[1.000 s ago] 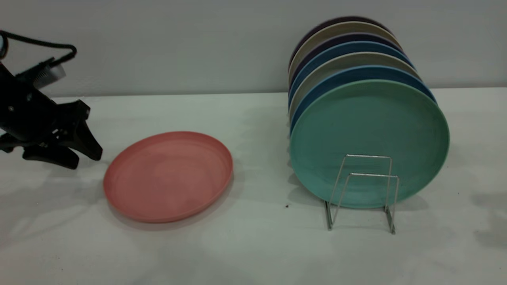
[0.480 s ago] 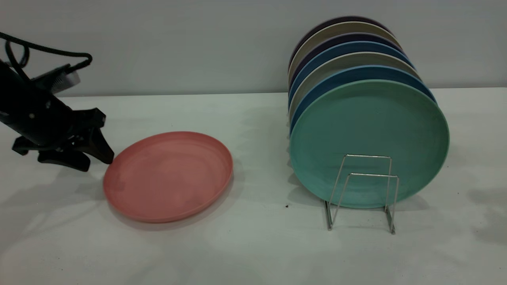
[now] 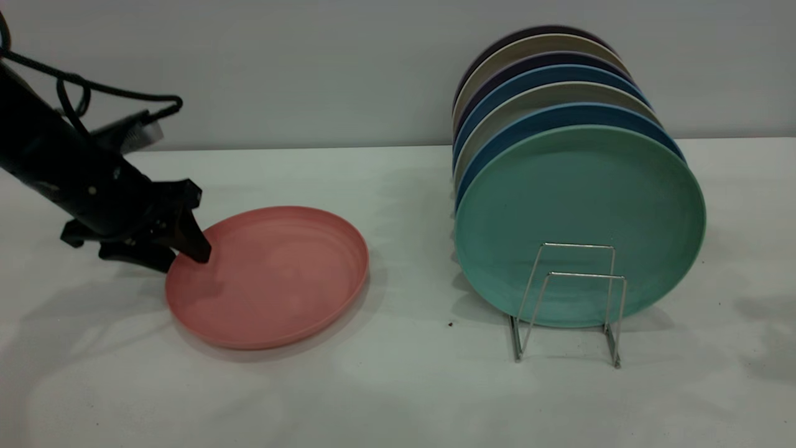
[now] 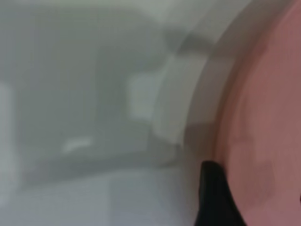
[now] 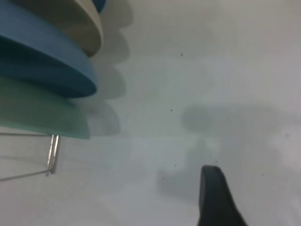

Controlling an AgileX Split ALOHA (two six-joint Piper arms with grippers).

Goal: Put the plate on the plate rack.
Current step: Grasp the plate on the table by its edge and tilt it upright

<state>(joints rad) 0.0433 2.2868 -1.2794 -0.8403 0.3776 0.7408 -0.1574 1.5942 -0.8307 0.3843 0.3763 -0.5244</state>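
Left end effector [image 3: 186, 252] straddles plate's near-left rim, jaws parted, nothing gripped | plate [image 3: 273, 280] flat on desk [image 3: 398, 386], left of plate rack [image 3: 569, 298] | right end effector's opening: partly open

Open table [image 3: 410, 373] btwn plate [image 3: 273, 280] & plate rack [image 3: 569, 305]; teal plate [image 3: 578, 211] blocks rack's back slots.
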